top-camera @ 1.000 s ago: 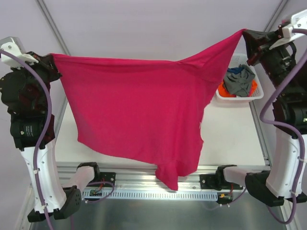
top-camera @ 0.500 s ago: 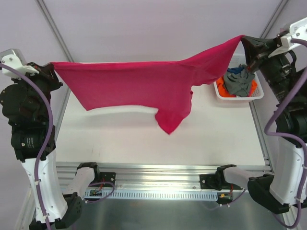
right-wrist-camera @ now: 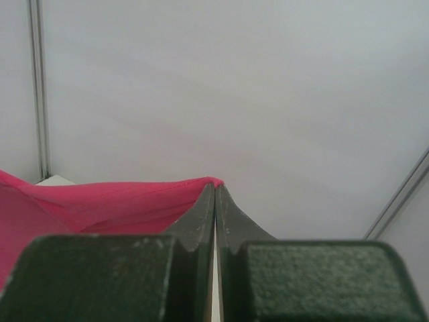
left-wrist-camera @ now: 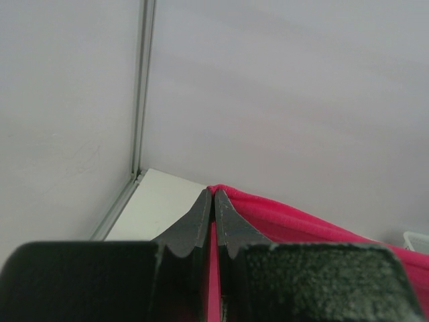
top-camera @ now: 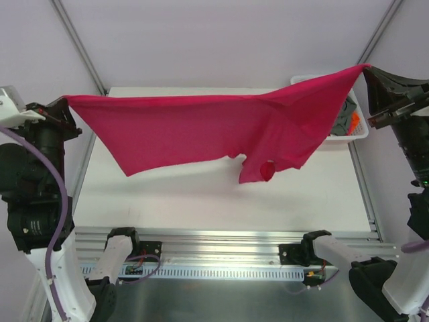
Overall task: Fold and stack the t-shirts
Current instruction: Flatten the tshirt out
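Note:
The magenta-pink t-shirt (top-camera: 201, 127) hangs stretched in the air above the white table (top-camera: 201, 201), held by two corners. At the far left my left gripper (top-camera: 67, 100) is shut on one corner; the pink cloth (left-wrist-camera: 281, 218) runs off to the right of the closed left gripper (left-wrist-camera: 214, 191) in the left wrist view. High at the right, my right gripper (top-camera: 365, 67) is shut on the other corner, and the right wrist view shows the shirt (right-wrist-camera: 100, 201) trailing left from the closed right gripper (right-wrist-camera: 215, 184). A sleeve (top-camera: 258, 171) dangles lowest. More t-shirts, grey and orange (top-camera: 350, 117), lie in the basket.
The white plastic basket (top-camera: 348, 134) stands at the table's back right, mostly hidden behind the raised shirt. Aluminium frame posts (top-camera: 77, 43) rise at both back corners. The arm bases and a rail (top-camera: 214, 251) line the near edge.
Both arms have swung outward and towards the camera, carrying the shirt towards the front of the table. It now hangs flatter and shows shorter, and it covers most of the basket.

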`<state>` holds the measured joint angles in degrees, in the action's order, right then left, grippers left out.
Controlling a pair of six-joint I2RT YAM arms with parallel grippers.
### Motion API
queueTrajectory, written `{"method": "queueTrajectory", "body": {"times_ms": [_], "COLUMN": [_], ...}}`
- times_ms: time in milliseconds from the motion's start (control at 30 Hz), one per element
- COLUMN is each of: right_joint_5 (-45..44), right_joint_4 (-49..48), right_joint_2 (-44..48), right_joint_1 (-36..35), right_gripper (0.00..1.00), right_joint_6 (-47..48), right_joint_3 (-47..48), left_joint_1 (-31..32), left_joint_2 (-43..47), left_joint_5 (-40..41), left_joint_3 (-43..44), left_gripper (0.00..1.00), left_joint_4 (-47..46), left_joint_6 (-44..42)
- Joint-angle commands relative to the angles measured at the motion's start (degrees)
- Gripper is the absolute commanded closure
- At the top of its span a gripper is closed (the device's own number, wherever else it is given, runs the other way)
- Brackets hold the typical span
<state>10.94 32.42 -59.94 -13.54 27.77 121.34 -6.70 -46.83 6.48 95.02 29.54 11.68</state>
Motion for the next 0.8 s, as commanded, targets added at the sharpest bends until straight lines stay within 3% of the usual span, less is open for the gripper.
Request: {"method": "queueTrajectory", "body": {"times_ms": [0, 200, 400, 600, 767], "right_joint_5": [-1.1, -1.1, -1.7, -4.3, -6.5], "right_joint_4": [1.9, 3.4, 2.9, 1.2, -6.7], "right_joint_2": [2.0, 4.0, -1.1, -9.7, -19.6], "right_joint_1": [0.0, 1.5, 1.4, 1.3, 1.4], "right_gripper": [0.99, 0.99, 0.99, 0.99, 0.99], "right_joint_6": [1.8, 2.7, 3.8, 5.9, 6.1], "right_joint_3": [5.2, 6.4, 3.5, -3.5, -17.2], "left_joint_1": [0.2, 1.5, 1.8, 1.8, 1.6], "left_joint_2": [3.1, 1.2, -3.5, -8.5, -12.6], "left_joint_5": [1.3, 5.0, 7.0, 8.3, 12.7], "left_joint_3": [4.6, 15.4, 14.3, 0.0, -19.7], "left_gripper": [1.00, 1.00, 1.00, 1.00, 1.00], "left_joint_4": [1.2, 10.9, 13.1, 9.0, -5.8], "left_joint_6": [-0.3, 0.6, 1.8, 5.2, 9.2]}}
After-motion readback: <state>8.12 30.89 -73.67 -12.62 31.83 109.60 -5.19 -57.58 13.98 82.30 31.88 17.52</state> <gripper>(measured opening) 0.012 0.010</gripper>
